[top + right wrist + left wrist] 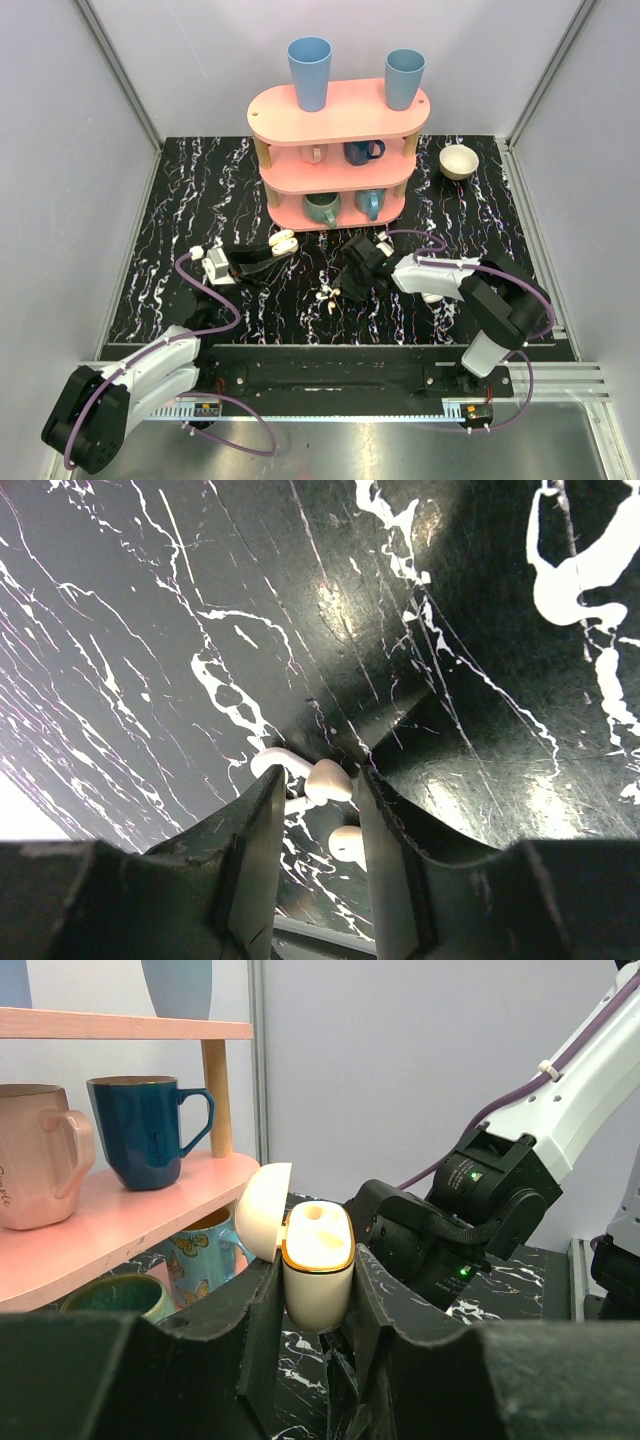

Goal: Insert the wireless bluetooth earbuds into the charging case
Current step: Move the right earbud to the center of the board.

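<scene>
Left wrist: left pincer (316, 1300) clamps charging case (318, 1245) beside mug shelf (120, 1225); right pincer (320, 785), part-open, straddles one earbud (330, 778).

Before me stands a pink three-tier shelf (335, 115), two blue tumblers (309, 72) on top (mugs (358, 152) below), a beige bowl (459, 161) near it.

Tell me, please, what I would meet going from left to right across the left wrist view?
pink mug → navy mug → open charging case → right arm
</scene>
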Controlling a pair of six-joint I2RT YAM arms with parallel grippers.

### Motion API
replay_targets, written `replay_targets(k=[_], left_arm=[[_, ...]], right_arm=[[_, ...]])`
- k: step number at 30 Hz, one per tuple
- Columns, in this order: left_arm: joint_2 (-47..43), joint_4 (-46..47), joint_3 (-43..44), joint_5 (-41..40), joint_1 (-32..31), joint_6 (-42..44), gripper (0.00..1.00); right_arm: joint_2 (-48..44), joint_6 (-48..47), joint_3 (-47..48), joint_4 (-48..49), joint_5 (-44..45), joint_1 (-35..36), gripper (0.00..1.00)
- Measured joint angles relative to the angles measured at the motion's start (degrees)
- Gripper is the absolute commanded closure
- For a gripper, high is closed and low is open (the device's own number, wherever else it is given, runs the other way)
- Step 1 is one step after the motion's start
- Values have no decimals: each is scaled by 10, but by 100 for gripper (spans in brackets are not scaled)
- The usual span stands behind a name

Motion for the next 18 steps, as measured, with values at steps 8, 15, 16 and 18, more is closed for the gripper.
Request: replay_targets(k=[8, 15, 16, 18], left_arm=[[0, 0, 0, 0, 0, 0, 100], [0, 0, 0, 0, 0, 0, 100], [0, 0, 0, 0, 0, 0, 100], [0, 0, 0, 0, 0, 0, 100]], right_arm=[[4, 5, 0, 8, 0, 0, 60], [8, 5, 0, 12, 0, 0, 69], [9, 6, 0, 12, 0, 0, 70], [9, 6, 0, 13, 0, 0, 71]])
